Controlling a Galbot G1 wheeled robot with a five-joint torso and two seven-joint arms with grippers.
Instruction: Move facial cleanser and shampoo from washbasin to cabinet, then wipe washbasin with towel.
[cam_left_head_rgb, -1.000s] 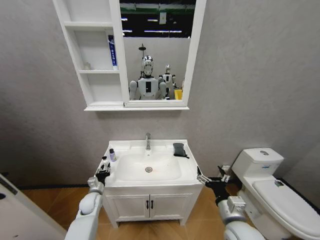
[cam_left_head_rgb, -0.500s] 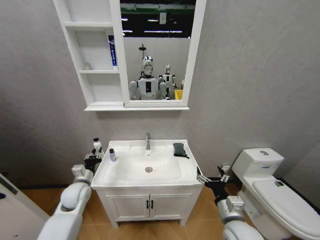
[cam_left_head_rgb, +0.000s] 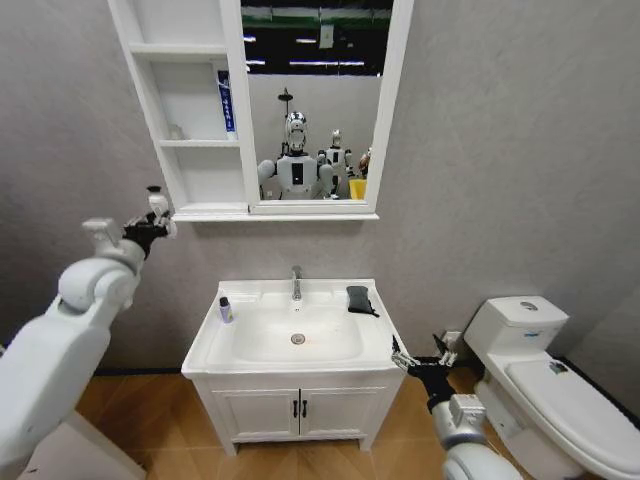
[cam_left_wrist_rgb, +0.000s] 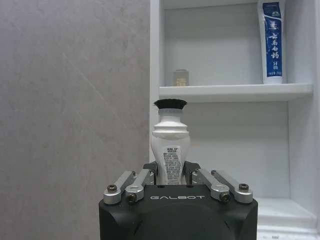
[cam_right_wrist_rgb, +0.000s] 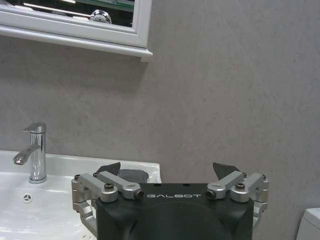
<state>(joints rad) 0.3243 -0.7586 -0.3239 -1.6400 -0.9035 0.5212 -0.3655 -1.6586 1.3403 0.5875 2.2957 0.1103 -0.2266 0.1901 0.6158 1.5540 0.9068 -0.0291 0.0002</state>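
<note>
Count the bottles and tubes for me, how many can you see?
3. A white bottle in the left hand beside the cabinet, a blue tube on its middle shelf, a small bottle on the washbasin. More may be hidden.

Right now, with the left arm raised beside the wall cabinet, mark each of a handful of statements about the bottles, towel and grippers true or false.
1. The left gripper holds a white tube with a black cap. True.
2. The towel lies in the washbasin bowl. False: it sits on the rim, right of the faucet.
3. The right gripper holds the towel. False: it is open and empty, low beside the washbasin.
4. A small bottle stands on the washbasin's left rim. True.
5. The cabinet has a blue and white tube on its middle shelf. True.
</note>
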